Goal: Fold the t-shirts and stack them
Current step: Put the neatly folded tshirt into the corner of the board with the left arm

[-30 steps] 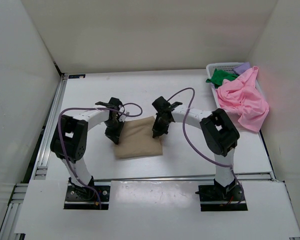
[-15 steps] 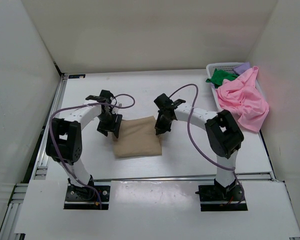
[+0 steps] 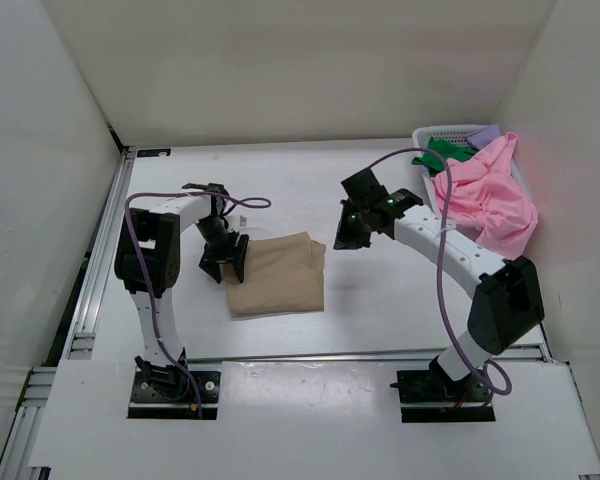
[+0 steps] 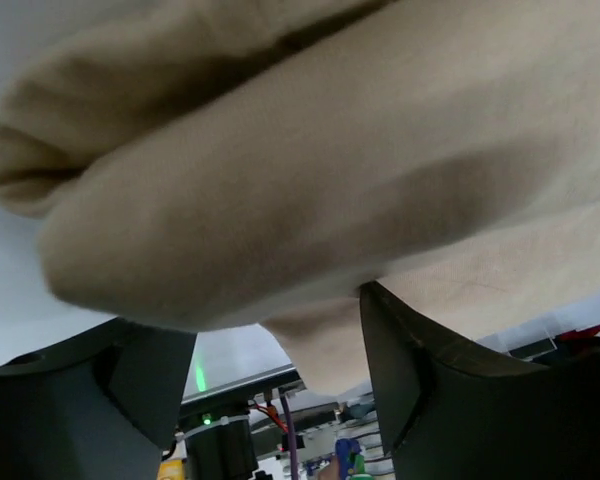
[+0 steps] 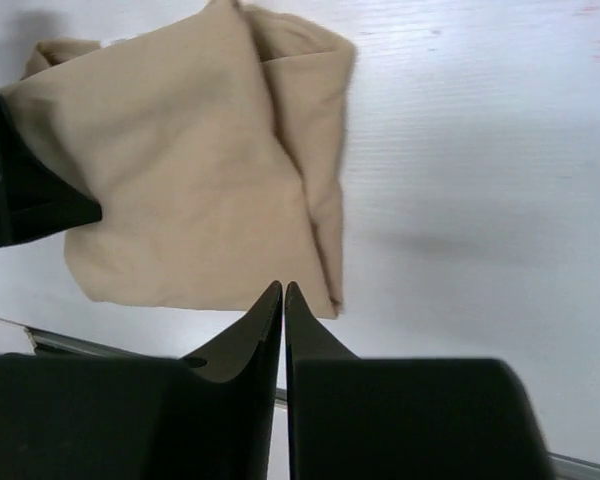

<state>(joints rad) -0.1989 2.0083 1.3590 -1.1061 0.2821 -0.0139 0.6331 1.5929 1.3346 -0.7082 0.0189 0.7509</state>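
The tan t-shirt point(image 3: 277, 275) lies folded in a rough rectangle on the white table point(image 3: 380, 300). My left gripper point(image 3: 223, 258) sits at its left edge, open, with the cloth point(image 4: 310, 170) bulging close above and partly between the spread fingers point(image 4: 450, 400). My right gripper point(image 3: 348, 232) hovers to the right of the shirt, shut and empty; its tips point(image 5: 283, 290) meet above bare table. The pink t-shirt point(image 3: 485, 205) drapes over the basket, with the green one point(image 3: 445, 152) and the light purple one point(image 3: 488, 132) behind it.
A white mesh basket point(image 3: 435, 133) stands at the back right against the side wall. White walls close in the table on the left, back and right. The left gripper's black finger point(image 5: 20, 200) shows at the left edge of the right wrist view.
The left gripper has opened at the tan shirt's left edge. The right gripper has lifted off the shirt and swung right, toward the basket.
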